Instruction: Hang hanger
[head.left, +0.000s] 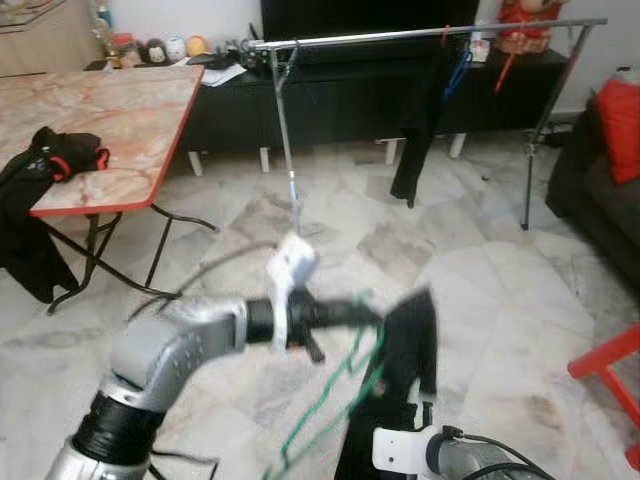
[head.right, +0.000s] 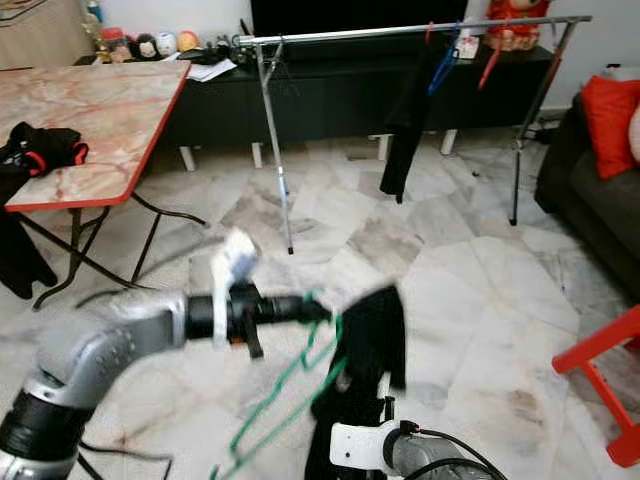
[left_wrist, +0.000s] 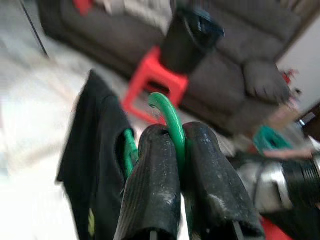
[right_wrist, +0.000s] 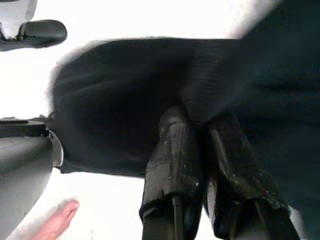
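Left hand (left_wrist: 177, 165): fingers pinched on the green hanger (left_wrist: 170, 120) hook, keeping it upright for hanging | Right hand (right_wrist: 200, 145): beside it, clamped on the black garment (head.left: 405, 350), steadying it | Clothes rail (head.left: 420, 34): well ahead of both hands

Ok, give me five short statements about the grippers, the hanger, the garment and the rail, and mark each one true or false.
1. The left gripper is shut on the green hanger near its hook. True.
2. The right gripper is open and holds nothing. False: it is shut on the black garment.
3. The green hanger already hangs on the clothes rail. False: it is held low in front of the robot, well short of the rail.
4. A dark garment already hangs from the rail. True.
5. The folding table stands on the robot's right. False: it stands on its left.
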